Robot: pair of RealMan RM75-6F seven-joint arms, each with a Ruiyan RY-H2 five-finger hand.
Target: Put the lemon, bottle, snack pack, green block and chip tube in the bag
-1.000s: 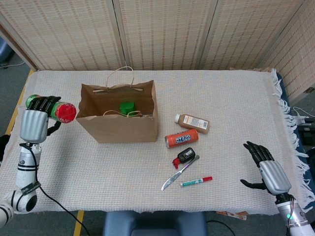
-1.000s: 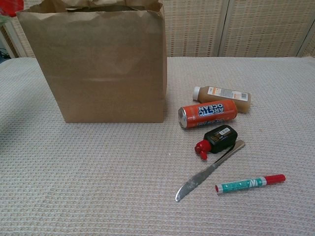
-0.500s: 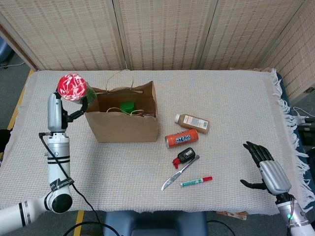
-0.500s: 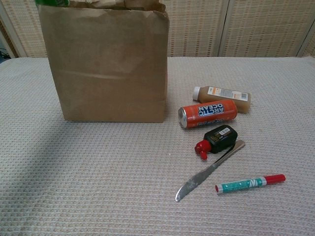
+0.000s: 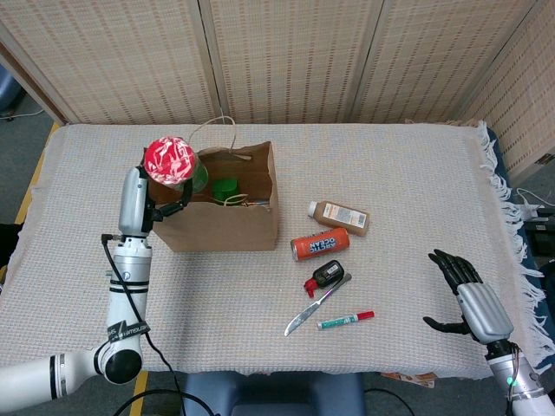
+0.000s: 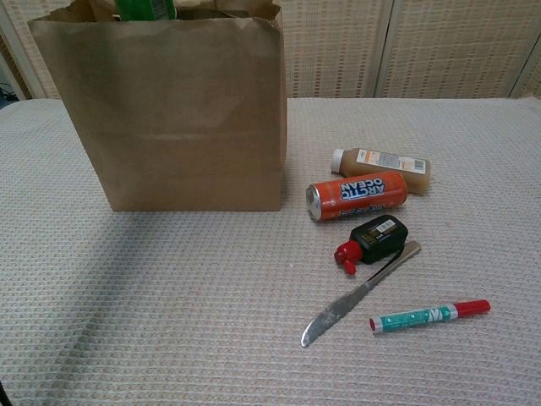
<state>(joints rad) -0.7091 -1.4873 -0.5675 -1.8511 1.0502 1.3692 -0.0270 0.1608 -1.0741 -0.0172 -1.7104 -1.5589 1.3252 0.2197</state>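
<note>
Left robot hand grips chip tube over bag, upper left; green block inside. Bottle still on surface. Right robot hand open, empty.

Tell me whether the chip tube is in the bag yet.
Partly in. The left hand holds the chip tube upright over the bag; its red lid tops the rim, its green body dips inside.
</note>
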